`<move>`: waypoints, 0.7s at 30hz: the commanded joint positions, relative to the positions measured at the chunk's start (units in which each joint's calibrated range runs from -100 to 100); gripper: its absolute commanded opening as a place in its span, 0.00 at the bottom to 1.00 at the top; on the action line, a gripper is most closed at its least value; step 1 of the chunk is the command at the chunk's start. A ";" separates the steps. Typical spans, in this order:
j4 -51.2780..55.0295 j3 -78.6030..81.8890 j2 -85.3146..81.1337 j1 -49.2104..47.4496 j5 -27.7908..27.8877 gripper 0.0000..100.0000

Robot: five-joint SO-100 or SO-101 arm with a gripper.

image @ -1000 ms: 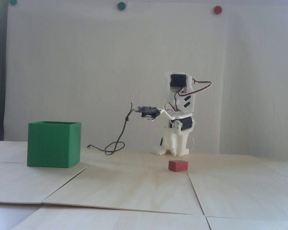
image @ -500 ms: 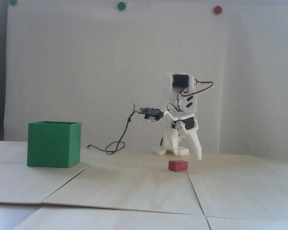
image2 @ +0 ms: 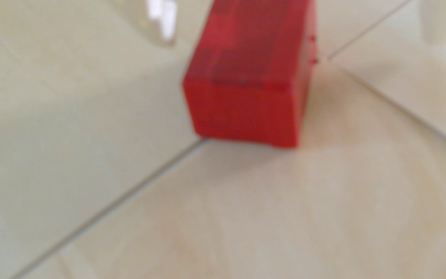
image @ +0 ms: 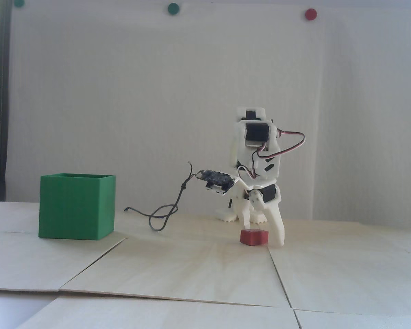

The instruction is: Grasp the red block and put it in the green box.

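White and pointed down, the hand [image: 263,235] stands low over the tabletop [image: 198,267] with its two fingers spread apart. In the fixed view one finger [image: 245,219] comes down behind the left top corner of the red block [image: 254,237], and the other, longer finger [image: 277,228] reaches the tabletop just beside the block's right end. The block sits between them, and neither finger can be seen pressing on it.

Small, matte and dark red, the block is a plain rectangular piece with slightly rounded edges, wider than tall in the fixed view. It lies flat on the pale wooden tabletop, close to a seam between the boards. In that view its long axis runs left to right. The blurred wrist view shows the block [image2: 246,80] end-on, its long axis running away from the camera toward the top edge of the picture, one small face turned to the lens and a board seam passing under its near corner.

Well apart to the left in the fixed view stands the green box [image: 76,206], a big plain cube, upright on the tabletop. A dark cable [image: 164,216] loops on the tabletop between box and arm.
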 commanded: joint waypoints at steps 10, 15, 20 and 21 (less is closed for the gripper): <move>0.71 -4.12 -1.88 -0.24 -0.26 0.10; 0.62 -4.12 -1.88 -0.24 -0.26 0.02; 0.46 -4.21 -1.96 -0.08 -0.31 0.02; 0.46 -4.21 -2.04 -0.08 -0.31 0.02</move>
